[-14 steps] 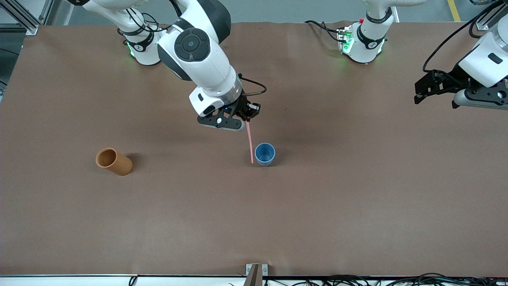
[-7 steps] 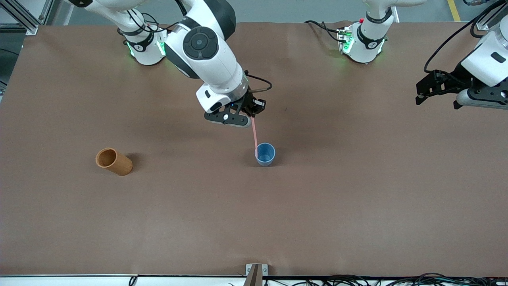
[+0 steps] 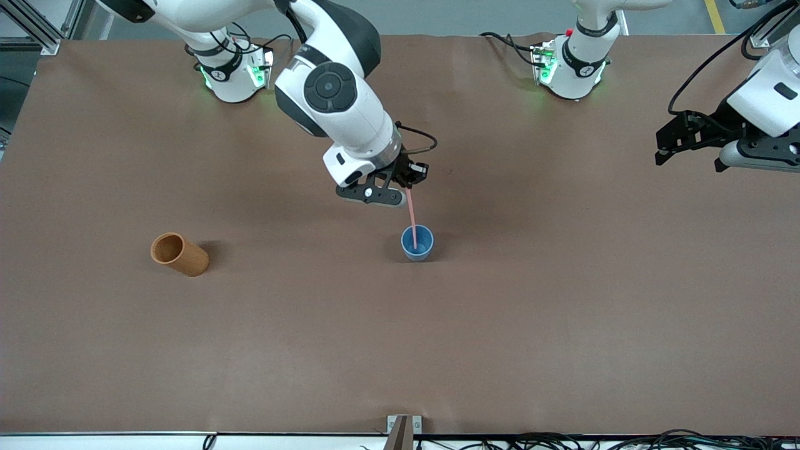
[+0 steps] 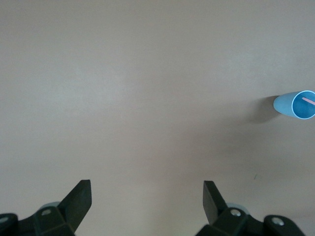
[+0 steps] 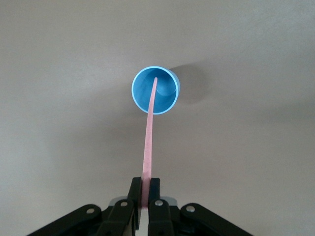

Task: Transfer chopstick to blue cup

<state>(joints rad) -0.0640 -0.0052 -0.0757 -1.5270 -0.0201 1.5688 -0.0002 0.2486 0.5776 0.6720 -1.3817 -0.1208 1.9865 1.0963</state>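
The blue cup point(image 3: 417, 242) stands upright near the middle of the table. My right gripper point(image 3: 406, 189) hangs just above it, shut on the top of the pale-pink chopstick point(image 3: 412, 217). The chopstick slants down and its lower tip is inside the cup's mouth. In the right wrist view the chopstick point(image 5: 149, 135) runs from between the right gripper's fingertips point(image 5: 145, 188) into the blue cup point(image 5: 155, 90). My left gripper point(image 3: 672, 139) is open and empty, held in the air at the left arm's end of the table. The left wrist view shows the left gripper point(image 4: 146, 196) over bare table, with the blue cup point(image 4: 297, 104) far off.
An orange-brown cylindrical cup point(image 3: 179, 254) stands toward the right arm's end of the table, about as near the front camera as the blue cup. A small metal bracket point(image 3: 404, 426) sits at the table's front edge.
My right gripper has moved toward the left arm's end with the chopstick. The chopstick's lower tip went from beside the blue cup to inside its mouth. The left arm barely moved.
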